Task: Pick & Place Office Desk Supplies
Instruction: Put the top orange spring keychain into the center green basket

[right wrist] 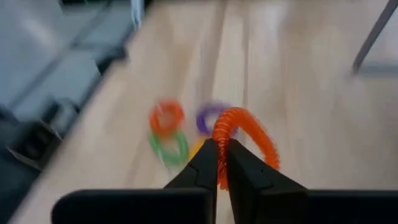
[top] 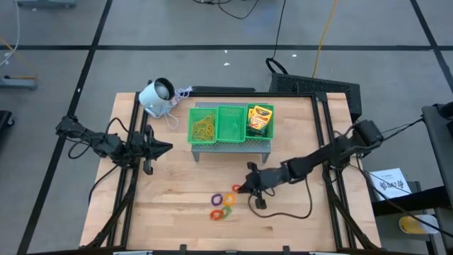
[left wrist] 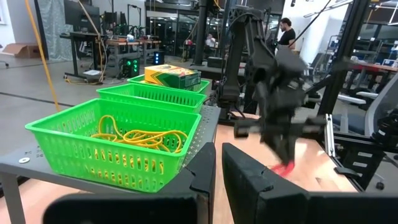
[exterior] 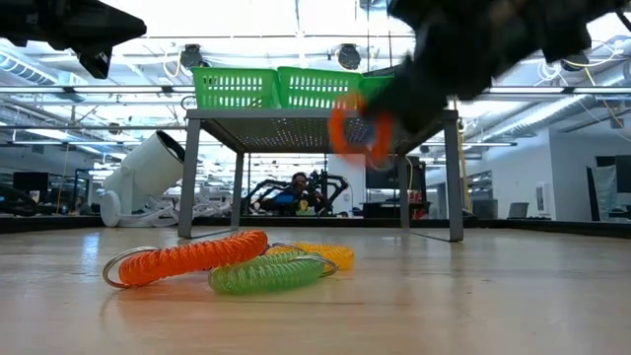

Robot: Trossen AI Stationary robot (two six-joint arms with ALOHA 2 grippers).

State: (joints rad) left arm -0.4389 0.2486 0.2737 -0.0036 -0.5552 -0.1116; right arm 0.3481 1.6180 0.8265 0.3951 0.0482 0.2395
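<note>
The right gripper (top: 241, 188) hangs above the front middle of the table (top: 297, 219), its fingers (right wrist: 239, 165) pinched tight on a red-orange coil ring (right wrist: 245, 134) that hangs clear of the wood. In the low view this ring (exterior: 357, 128) shows blurred, well above the tabletop, in front of the raised stand.

Below and just beside the gripper, the remaining rings lie on the table in a close cluster: an orange ring (exterior: 187, 258), a green ring (exterior: 266, 274) touching it, a yellow ring (exterior: 320, 254) behind them, and a purple ring (right wrist: 211, 117), seen from the high and right wrist views.

At the back of the table a grey metal stand (top: 233, 147) carries a green three-part tray (top: 230, 124). Its left compartment holds the rubber bands (top: 203, 128); the right compartment holds a crayon box (top: 260, 119); the middle one appears bare, though the view is not decisive.

The left gripper (top: 164, 148) waits at the left side of the table, beside the stand, its fingers (left wrist: 202, 180) narrowly parted and holding nothing. A white camera-like device (top: 157, 95) sits at the back left corner.
</note>
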